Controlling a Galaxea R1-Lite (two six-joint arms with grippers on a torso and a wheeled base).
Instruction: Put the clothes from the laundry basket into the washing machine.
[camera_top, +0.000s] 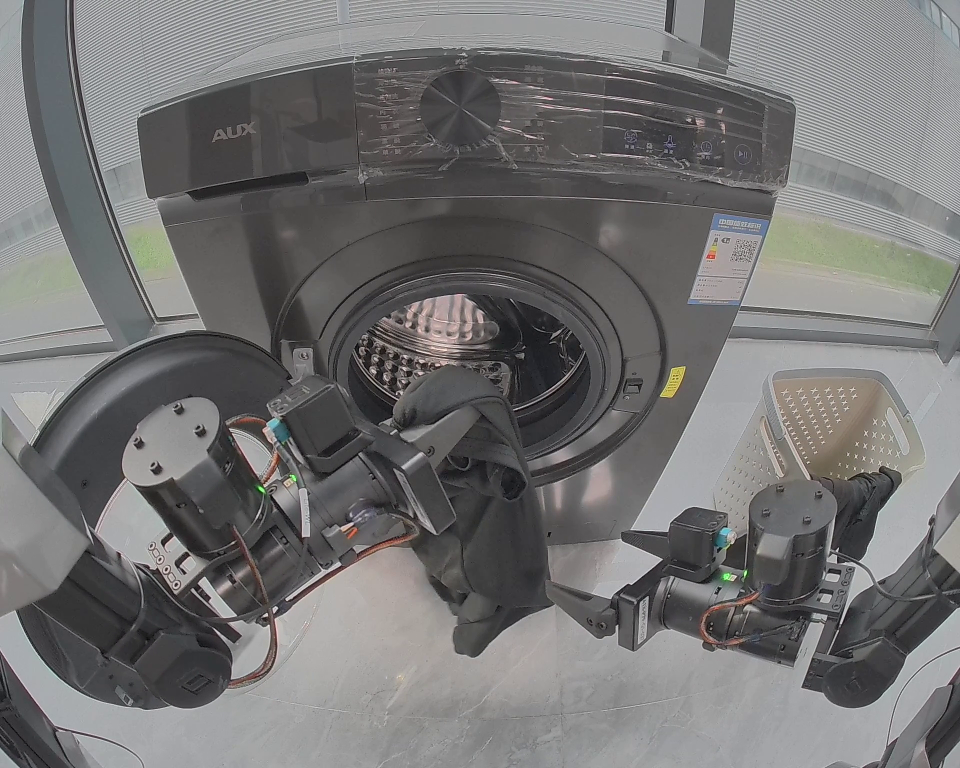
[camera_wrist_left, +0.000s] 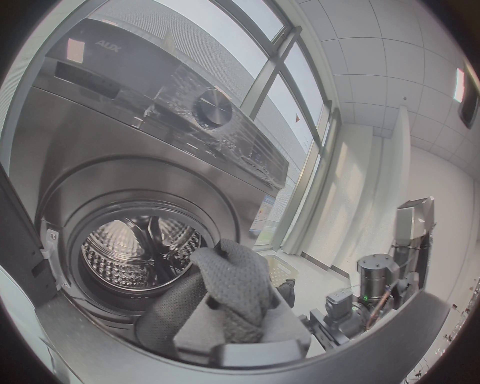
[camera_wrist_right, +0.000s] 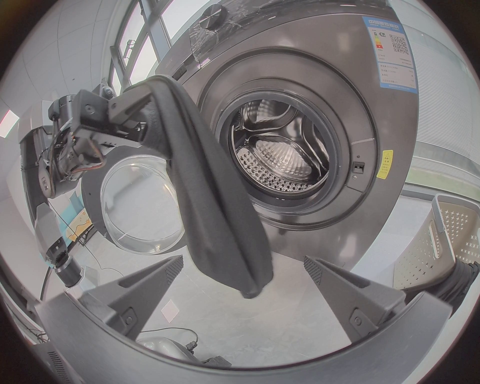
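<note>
My left gripper (camera_top: 455, 425) is shut on a dark grey garment (camera_top: 490, 520), held in front of the washing machine's open drum (camera_top: 470, 350). The cloth hangs down past the door ring toward the floor. From the left wrist the garment (camera_wrist_left: 230, 290) bunches over the fingers, just before the drum (camera_wrist_left: 137, 252). My right gripper (camera_top: 580, 605) stands open, low on the floor side, right of the hanging cloth and apart from it. From the right wrist the garment (camera_wrist_right: 215, 200) hangs between its fingertips (camera_wrist_right: 170, 267) and the drum (camera_wrist_right: 280, 155).
The machine's round door (camera_top: 130, 400) is swung open at the left, behind my left arm. A cream laundry basket (camera_top: 830, 420) stands at the right of the machine, with dark clothes (camera_top: 865, 500) spilling over its edge. Pale tiled floor lies in front.
</note>
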